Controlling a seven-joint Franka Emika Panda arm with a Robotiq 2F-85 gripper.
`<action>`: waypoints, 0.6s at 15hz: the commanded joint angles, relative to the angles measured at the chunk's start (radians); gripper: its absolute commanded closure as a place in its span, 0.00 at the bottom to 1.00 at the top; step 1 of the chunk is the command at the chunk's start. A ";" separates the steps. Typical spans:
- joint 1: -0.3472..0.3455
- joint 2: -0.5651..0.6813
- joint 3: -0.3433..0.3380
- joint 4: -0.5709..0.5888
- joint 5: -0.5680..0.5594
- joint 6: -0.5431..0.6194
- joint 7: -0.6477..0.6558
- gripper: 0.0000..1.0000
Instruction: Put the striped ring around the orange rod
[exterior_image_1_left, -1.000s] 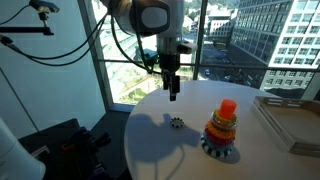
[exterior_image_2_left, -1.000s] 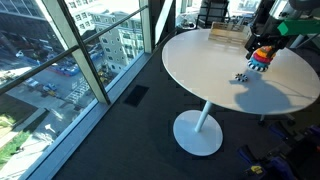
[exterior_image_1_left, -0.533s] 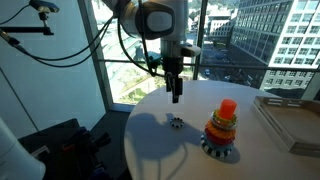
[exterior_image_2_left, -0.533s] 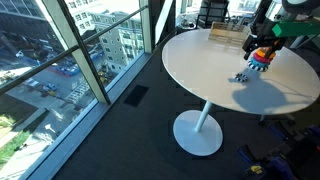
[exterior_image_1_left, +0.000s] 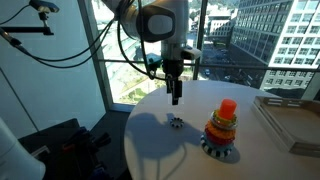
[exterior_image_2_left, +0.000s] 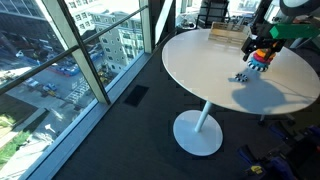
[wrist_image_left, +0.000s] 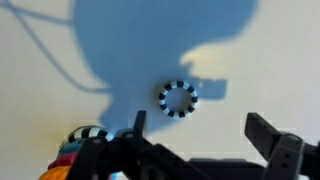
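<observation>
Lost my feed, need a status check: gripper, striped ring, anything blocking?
Gripper open, empty, above table. Striped ring flat on table, apart from orange rod. Nothing between gripper and ring.

Striped ring (wrist_image_left: 179, 98) lying flat, orange rod (exterior_image_1_left: 227, 107) upright nearby

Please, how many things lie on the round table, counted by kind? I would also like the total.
striped ring: 1
ring tower on the orange rod: 1
flat tray: 1
Total: 3
</observation>
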 joint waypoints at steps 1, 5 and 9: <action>0.010 0.041 -0.010 0.030 0.012 0.035 0.052 0.00; 0.015 0.082 -0.014 0.040 0.012 0.082 0.087 0.00; 0.023 0.135 -0.021 0.064 0.013 0.110 0.117 0.00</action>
